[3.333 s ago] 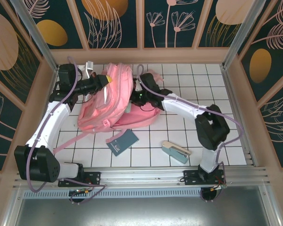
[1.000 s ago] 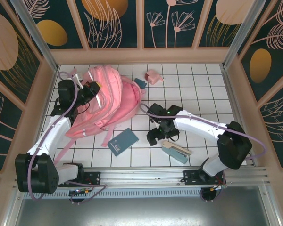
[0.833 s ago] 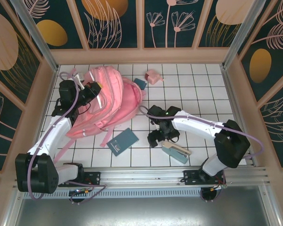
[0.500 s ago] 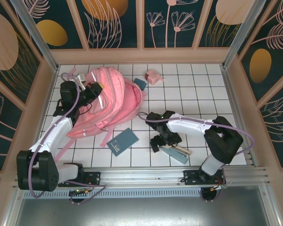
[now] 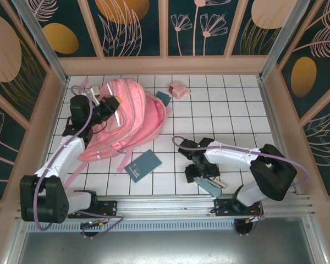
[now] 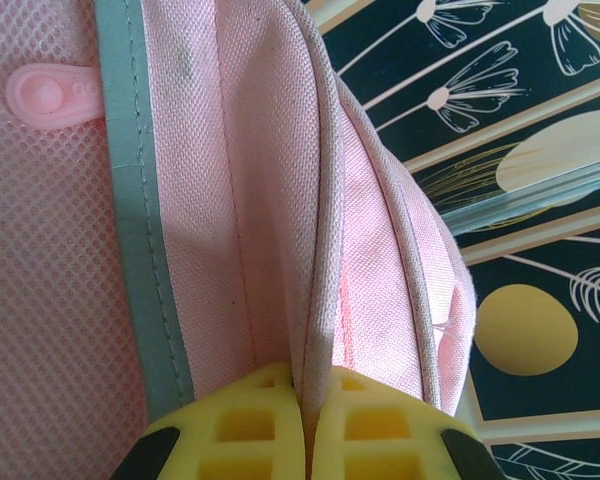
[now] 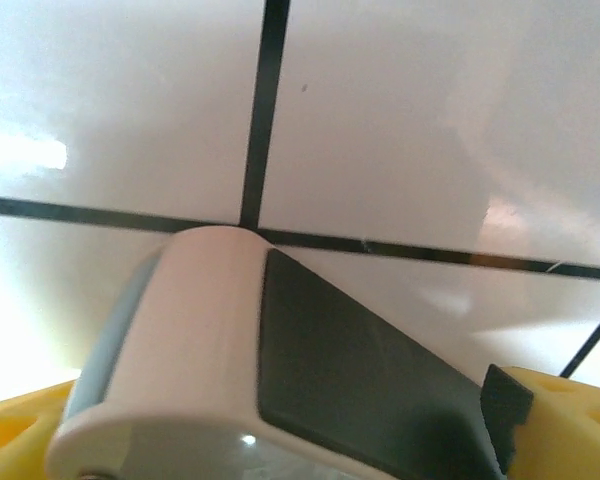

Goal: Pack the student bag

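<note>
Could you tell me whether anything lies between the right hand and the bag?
Nothing visible: bare tiles run from the right hand, at the stapler, to the bag; the notebook lies beside that path.

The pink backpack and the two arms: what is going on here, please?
The left gripper is shut on a fabric edge of the pink backpack, which lies at the far left of the tiled table. The right gripper is down at the stapler near the front, one finger on each side; whether it squeezes it, I cannot tell. A dark blue notebook and a small pink pouch lie loose, not yet packed.
</note>
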Robot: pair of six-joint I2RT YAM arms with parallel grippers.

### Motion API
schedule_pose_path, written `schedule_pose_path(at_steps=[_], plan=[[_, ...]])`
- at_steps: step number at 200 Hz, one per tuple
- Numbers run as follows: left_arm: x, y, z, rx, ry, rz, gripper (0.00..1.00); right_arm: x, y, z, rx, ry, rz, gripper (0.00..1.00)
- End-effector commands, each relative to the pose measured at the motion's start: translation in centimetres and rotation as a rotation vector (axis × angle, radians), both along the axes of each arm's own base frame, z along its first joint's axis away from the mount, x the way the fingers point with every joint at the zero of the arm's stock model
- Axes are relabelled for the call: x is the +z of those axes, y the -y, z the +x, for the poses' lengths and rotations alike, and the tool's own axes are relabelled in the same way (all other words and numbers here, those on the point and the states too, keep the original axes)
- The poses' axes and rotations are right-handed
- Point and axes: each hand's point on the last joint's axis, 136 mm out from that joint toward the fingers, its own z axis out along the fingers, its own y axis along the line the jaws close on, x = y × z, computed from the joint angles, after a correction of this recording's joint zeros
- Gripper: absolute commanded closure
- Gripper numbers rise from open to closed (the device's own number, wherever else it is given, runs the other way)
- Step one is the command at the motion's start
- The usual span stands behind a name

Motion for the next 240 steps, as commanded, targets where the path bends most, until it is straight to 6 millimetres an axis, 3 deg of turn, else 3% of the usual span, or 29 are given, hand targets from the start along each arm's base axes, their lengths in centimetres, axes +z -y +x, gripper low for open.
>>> schedule_pose_path(at_steps=[1, 43, 84, 138, 156, 189, 223, 240], plan=[[2.6, 0.5, 0.1, -0.027, 0.101, -0.018, 1.00, -0.2, 0.8, 0.9, -0.092, 0.050, -0.023, 0.17], [2.6, 0.3, -0.2, -0.021, 0.105, -0.009, 1.00, -0.3, 1.5, 3.4, -0.207, 0.111, 0.008, 0.31], [2.7, 0.3, -0.2, -0.020, 0.108, -0.005, 1.00, 0.1, 2.0, 7.5, -0.363, 0.180, 0.102, 0.44], [2.6, 0.2, -0.1, -0.017, 0.106, 0.003, 1.00, 1.7, 1.3, 14.0, -0.587, 0.233, 0.284, 0.45], [2.8, 0.2, -0.1, -0.017, 0.109, 0.007, 1.00, 2.7, 1.0, 15.7, -0.590, 0.261, 0.299, 0.35], [2.9, 0.1, -0.2, -0.014, 0.111, 0.012, 1.00, 2.3, 0.5, 15.0, -0.572, 0.211, 0.264, 0.12], [3.0, 0.1, -0.2, -0.014, 0.114, 0.011, 1.00, 2.7, 0.4, 12.5, -0.586, 0.195, 0.194, 0.02], [3.0, 0.2, -0.2, -0.017, 0.114, 0.008, 1.00, 2.7, 0.4, 10.9, -0.604, 0.180, 0.164, 0.01]])
